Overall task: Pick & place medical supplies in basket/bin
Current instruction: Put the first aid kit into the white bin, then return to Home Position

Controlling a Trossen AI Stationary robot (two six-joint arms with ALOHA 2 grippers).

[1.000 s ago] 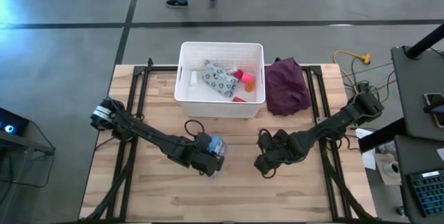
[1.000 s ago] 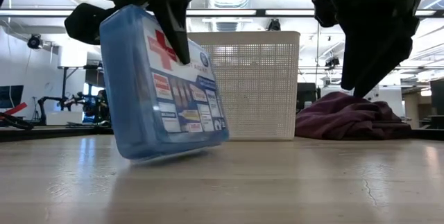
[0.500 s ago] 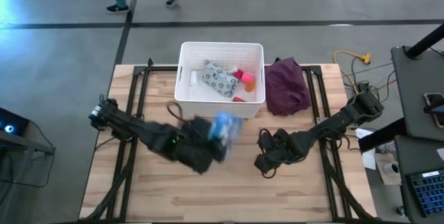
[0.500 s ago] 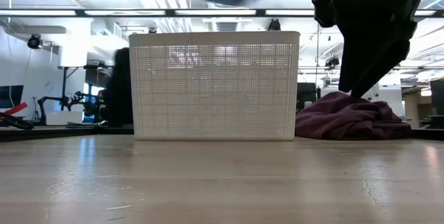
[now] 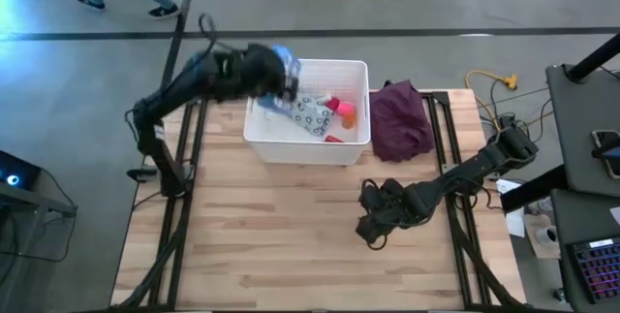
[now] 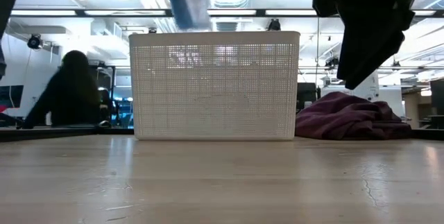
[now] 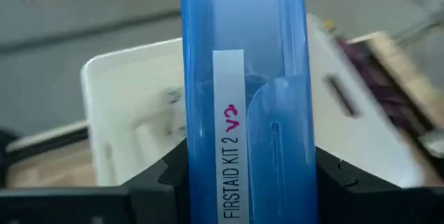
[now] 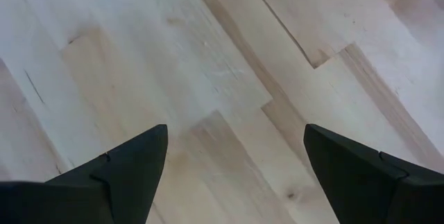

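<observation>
Left gripper is clamped on the blue first-aid kit, holding it over the white basket's left rim. Right gripper, fingers spread wide, hangs over bare table.

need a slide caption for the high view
Left gripper carries the blue first-aid kit over the white basket; right gripper waits open.

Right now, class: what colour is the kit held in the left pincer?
Blue first aid kit, clearest in the left wrist view.
</observation>
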